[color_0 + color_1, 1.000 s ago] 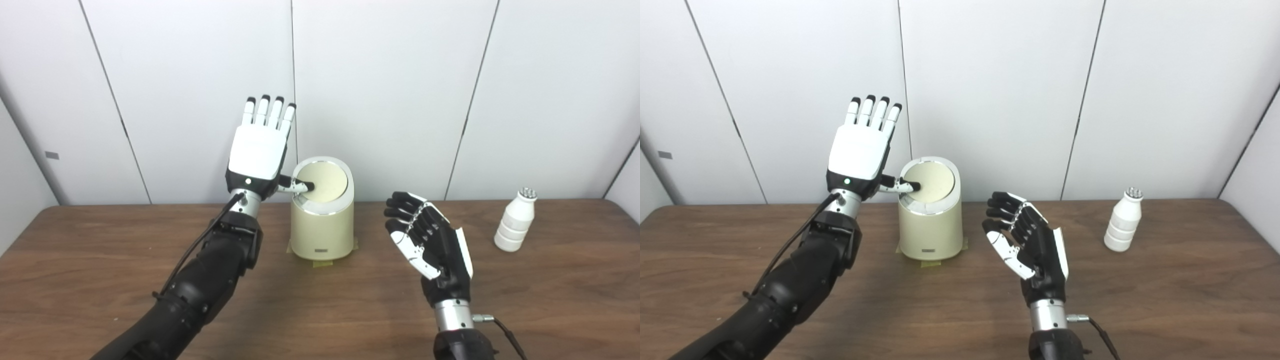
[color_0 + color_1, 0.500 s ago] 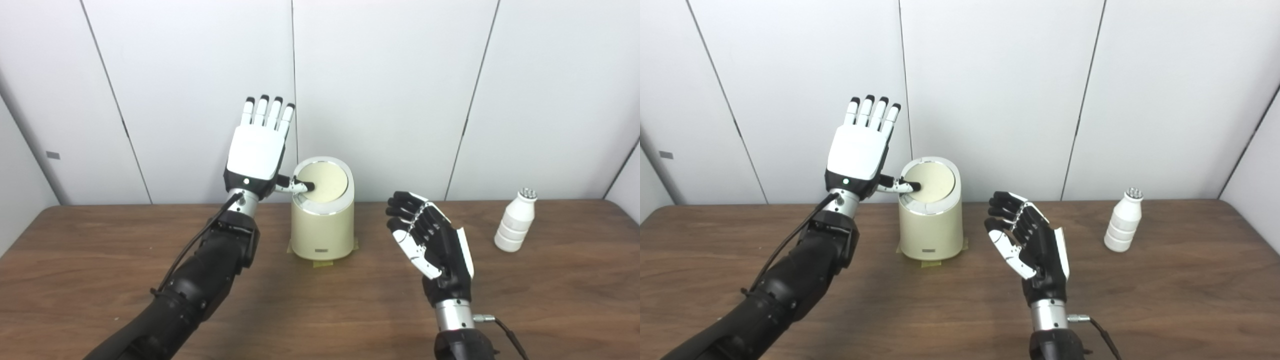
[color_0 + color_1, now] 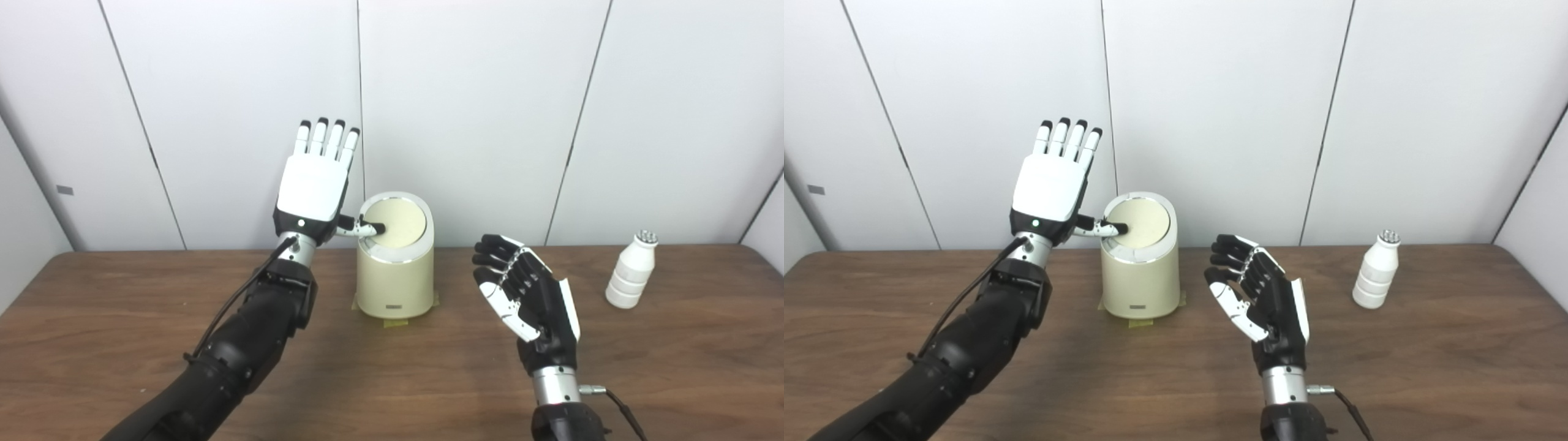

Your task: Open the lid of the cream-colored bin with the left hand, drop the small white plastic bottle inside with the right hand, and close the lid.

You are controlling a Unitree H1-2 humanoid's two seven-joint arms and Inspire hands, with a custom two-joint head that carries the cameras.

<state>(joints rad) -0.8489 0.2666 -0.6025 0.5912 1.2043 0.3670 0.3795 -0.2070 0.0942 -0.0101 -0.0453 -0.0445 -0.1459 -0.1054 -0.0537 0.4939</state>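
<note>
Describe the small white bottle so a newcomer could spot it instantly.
Start at the brown wooden table and look toward its far right end, near the white wall panels. There the small white plastic bottle stands upright and alone, ribbed, with a silvery cap, well right of the cream-colored bin and the right hand.

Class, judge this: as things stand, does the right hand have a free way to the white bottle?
Probably yes: the right hand is partly closed but empty, and only bare table lies between it and the upright bottle.
</note>
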